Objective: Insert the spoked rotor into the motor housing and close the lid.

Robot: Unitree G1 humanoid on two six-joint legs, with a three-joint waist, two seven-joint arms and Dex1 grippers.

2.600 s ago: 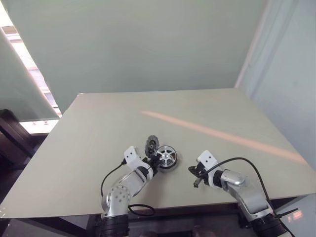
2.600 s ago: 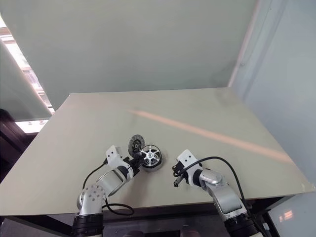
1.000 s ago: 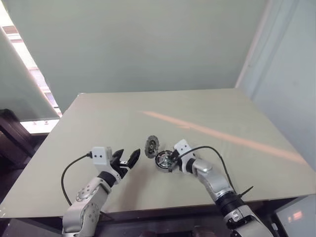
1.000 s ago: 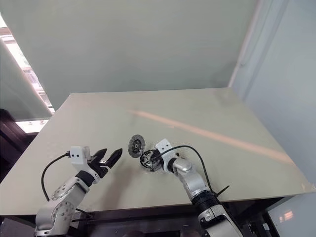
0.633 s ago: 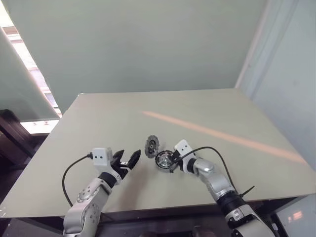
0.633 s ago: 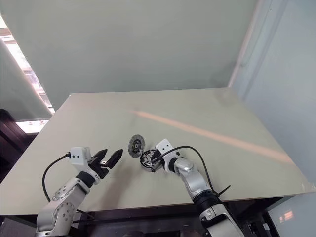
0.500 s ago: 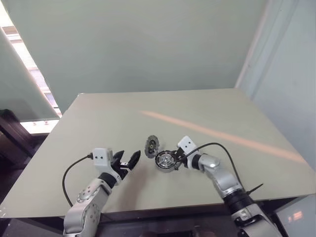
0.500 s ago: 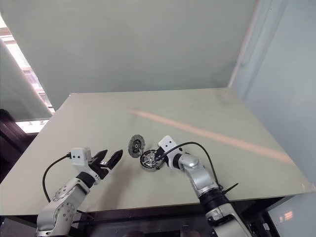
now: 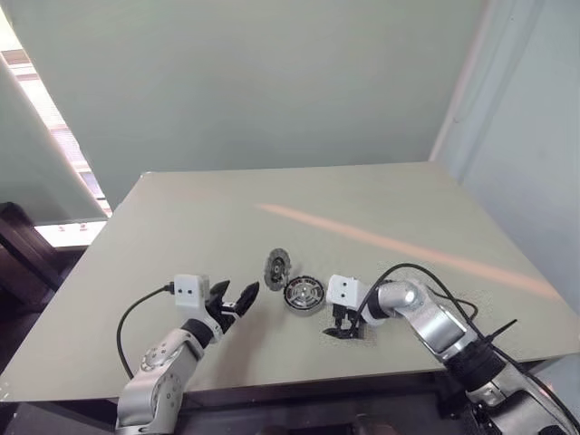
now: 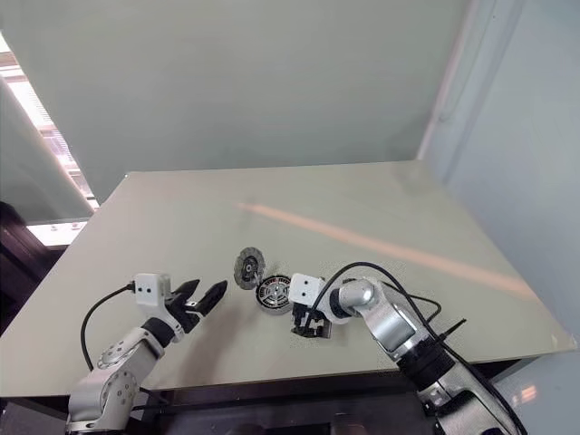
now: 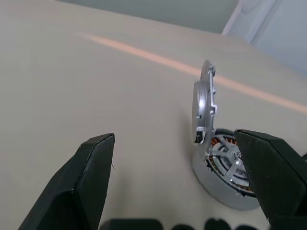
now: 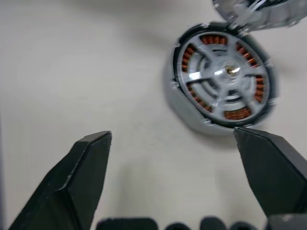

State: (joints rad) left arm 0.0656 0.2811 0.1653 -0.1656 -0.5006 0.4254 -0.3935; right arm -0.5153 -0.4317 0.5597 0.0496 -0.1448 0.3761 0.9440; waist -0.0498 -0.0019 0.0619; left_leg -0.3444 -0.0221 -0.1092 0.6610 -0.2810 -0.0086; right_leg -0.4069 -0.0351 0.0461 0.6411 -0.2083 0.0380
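Both pairs of jaws stand wide with nothing between them. From the head views, the left gripper (image 9: pixel 237 300) hovers over the table (image 9: pixel 408 208) a little to the left of the parts, while the right gripper (image 9: pixel 343 328) points down at the tabletop just right of and nearer than the housing (image 9: pixel 304 294). That housing lies flat near the table's middle front, and the lid (image 9: pixel 276 268) stands up on edge at its far-left rim, touching it; small as they are here, the housing's contents are hard to read. In the left wrist view, the lid (image 11: pixel 204 102) rises upright, seen nearly edge-on, from the rim of the housing (image 11: pixel 225 170), whose right part is cut off by one black finger (image 11: pixel 272 172). In the right wrist view, the rotor (image 12: pixel 221 76) sits inside the housing (image 12: pixel 184 112), silver spokes over a ring of orange windings; the lid (image 12: pixel 249 12) is cropped by the frame edge and blurred
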